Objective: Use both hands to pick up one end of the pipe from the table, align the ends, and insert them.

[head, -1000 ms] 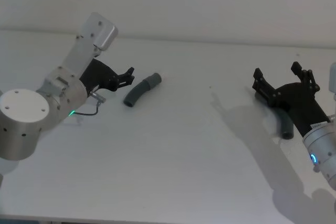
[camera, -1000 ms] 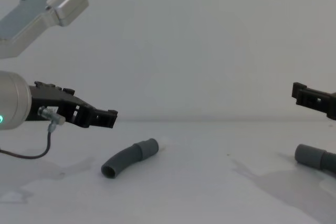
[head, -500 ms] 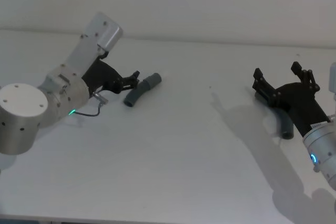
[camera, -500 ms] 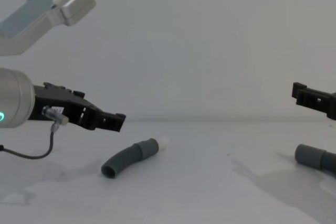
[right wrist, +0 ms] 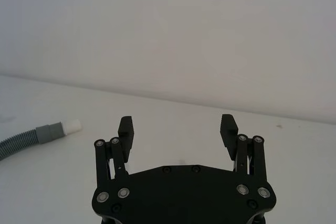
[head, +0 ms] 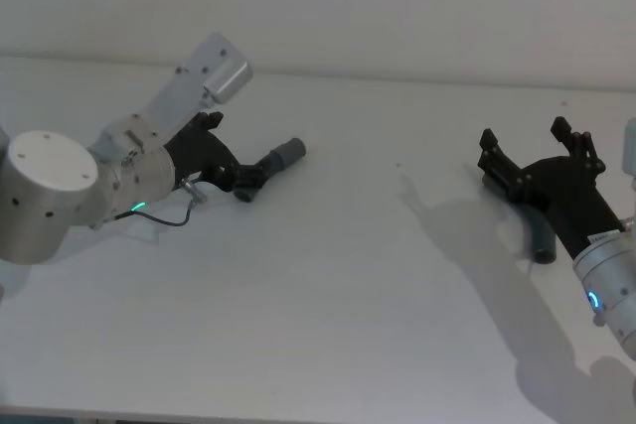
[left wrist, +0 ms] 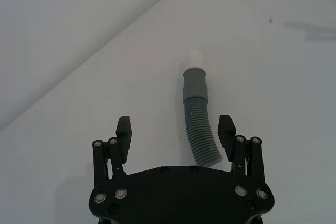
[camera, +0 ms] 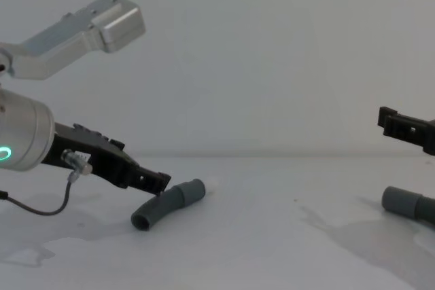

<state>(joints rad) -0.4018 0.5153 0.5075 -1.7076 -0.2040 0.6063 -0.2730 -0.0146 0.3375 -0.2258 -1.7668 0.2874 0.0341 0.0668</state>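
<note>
A short curved piece of the dark grey ribbed pipe [head: 266,168] lies on the white table [head: 338,285] at the left. Its grey cuff [camera: 190,191] carries a white tip, and its other end is a hollow mouth [camera: 141,222]. My left gripper [head: 245,177] is open and low over this piece; in the left wrist view the pipe [left wrist: 198,129] lies between the fingers, closer to one. At the right, my right gripper [head: 530,148] hangs open above another grey pipe piece [head: 542,242], whose cuff [camera: 401,202] rests on the table.
A thin black cable [camera: 37,208] loops under the left wrist. The right wrist view shows a ribbed hose with a cuff and a white tip [right wrist: 70,126] far off on the table. The broad middle of the table lies between the two arms.
My left gripper has moved down toward the left pipe piece and is still above it. The right arm and both pipe pieces have stayed still.
</note>
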